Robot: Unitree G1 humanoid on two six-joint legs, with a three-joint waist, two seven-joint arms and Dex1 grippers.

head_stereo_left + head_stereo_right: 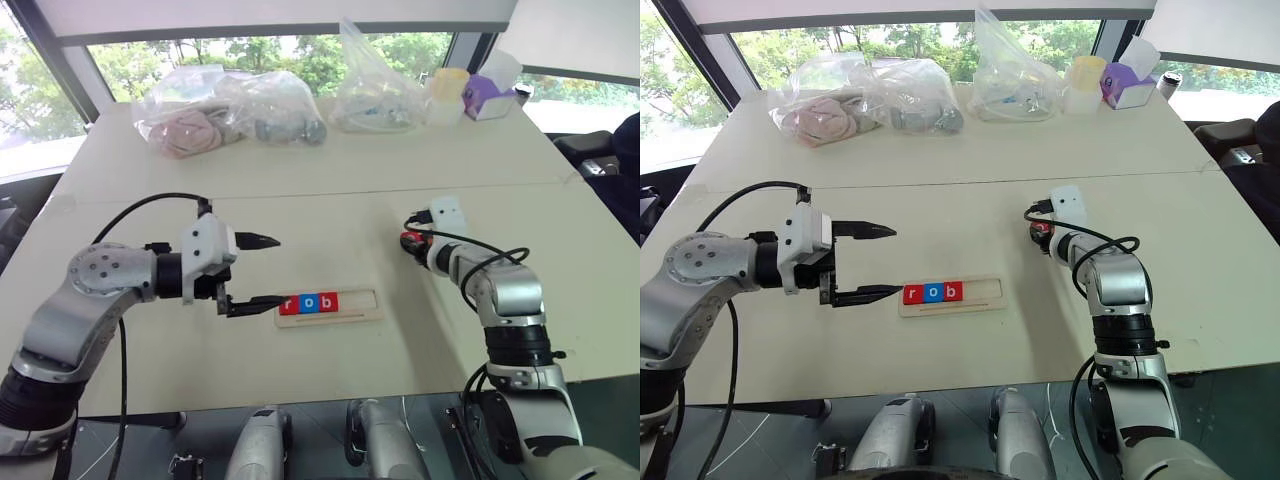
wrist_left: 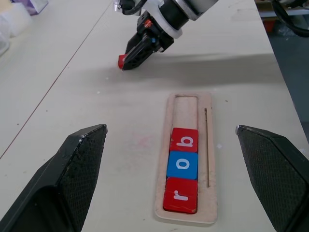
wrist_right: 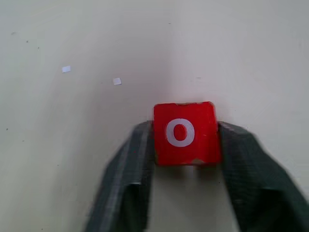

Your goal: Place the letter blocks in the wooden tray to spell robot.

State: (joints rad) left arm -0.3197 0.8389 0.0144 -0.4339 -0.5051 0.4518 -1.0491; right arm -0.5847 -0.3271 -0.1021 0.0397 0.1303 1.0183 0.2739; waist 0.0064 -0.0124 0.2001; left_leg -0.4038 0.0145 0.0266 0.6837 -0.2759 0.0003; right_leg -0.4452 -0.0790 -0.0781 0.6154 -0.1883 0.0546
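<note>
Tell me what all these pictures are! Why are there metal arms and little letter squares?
It is a robot with two arms, and each arm ends in a gripper with two black fingers. Two pictures come from cameras in its head, looking down at a table. The other two come from a small camera on each wrist, looking along the fingers.

On the table lies a wooden tray. Three letter blocks sit in it: a red r, a blue o and a red b. That spells "rob", so the rest of the tray is bare.

The right gripper is shut on a red o block on the table. The left gripper hangs wide open beside the tray, holding nothing. Bags and cups wait at the far end.
</note>
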